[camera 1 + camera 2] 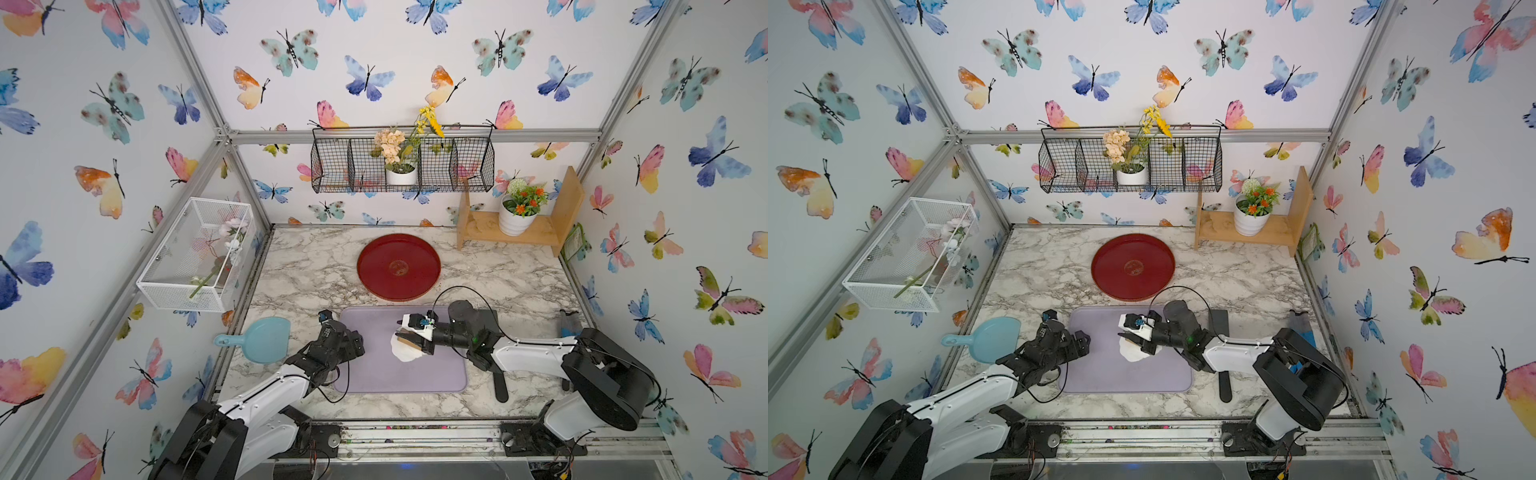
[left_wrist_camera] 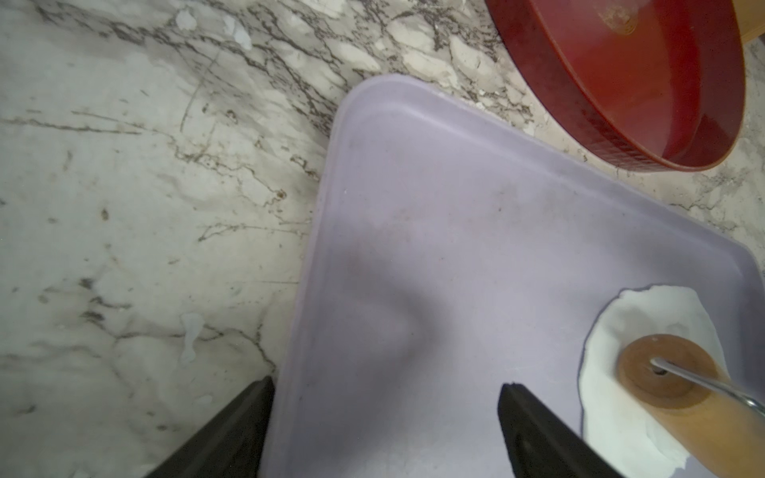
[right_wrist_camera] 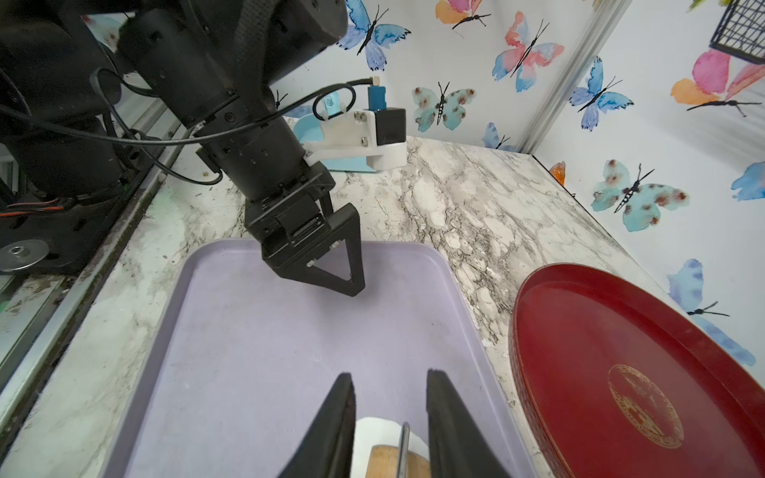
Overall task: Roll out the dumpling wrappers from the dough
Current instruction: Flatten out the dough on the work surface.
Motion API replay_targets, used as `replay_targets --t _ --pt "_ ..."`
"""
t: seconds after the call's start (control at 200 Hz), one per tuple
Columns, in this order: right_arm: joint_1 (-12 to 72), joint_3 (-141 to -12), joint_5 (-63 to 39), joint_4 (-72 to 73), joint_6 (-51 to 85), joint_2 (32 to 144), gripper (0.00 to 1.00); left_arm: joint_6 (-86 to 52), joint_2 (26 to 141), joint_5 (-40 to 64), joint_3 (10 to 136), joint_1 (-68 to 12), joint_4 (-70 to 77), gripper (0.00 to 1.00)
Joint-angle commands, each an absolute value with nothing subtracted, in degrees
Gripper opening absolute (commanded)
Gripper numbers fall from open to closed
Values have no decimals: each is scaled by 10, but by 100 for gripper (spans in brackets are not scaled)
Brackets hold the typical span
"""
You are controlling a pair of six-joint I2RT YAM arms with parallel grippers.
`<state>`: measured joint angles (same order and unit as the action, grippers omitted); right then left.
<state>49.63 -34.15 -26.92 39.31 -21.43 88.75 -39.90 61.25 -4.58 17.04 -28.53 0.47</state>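
Observation:
The dough [image 1: 405,354] [image 1: 1133,354] is a flattened white sheet with an irregular outline, lying right of centre on the purple mat [image 1: 374,374]. My right gripper [image 1: 401,334] [image 3: 390,372] is shut on the wooden roller [image 2: 670,372] [image 3: 387,461], whose barrel rests on the dough [image 2: 645,323] [image 3: 374,430]. Over the mat's left edge my left gripper [image 1: 353,343] [image 2: 388,383] hangs open, its jaws wide apart with nothing between them, well left of the dough. No dumpling wrappers are in view.
A round red tray [image 1: 399,266] [image 1: 1133,266] sits behind the mat. A blue scoop [image 1: 266,338] lies left of the mat. A black-handled tool [image 1: 500,386] lies to the mat's right. A wooden shelf [image 1: 548,232] with a flower pot stands back right.

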Motion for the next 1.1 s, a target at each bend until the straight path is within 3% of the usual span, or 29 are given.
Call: replay_targets --t 0.0,0.29,0.481,0.796,1.096 --pt "519 -297 -264 217 -118 916 1 -400 618 -20 169 -285 3 90" --pt "519 -315 -38 312 2 816 1 -397 628 -14 179 -285 -21 89" --pt "519 -334 -5 288 -25 767 1 -403 621 -18 172 -284 -18 86" --pt "519 -283 -109 304 -28 751 1 -401 621 -16 177 -284 -16 86" --pt "537 -285 -172 271 -78 816 1 -402 630 -14 176 -285 -11 85"
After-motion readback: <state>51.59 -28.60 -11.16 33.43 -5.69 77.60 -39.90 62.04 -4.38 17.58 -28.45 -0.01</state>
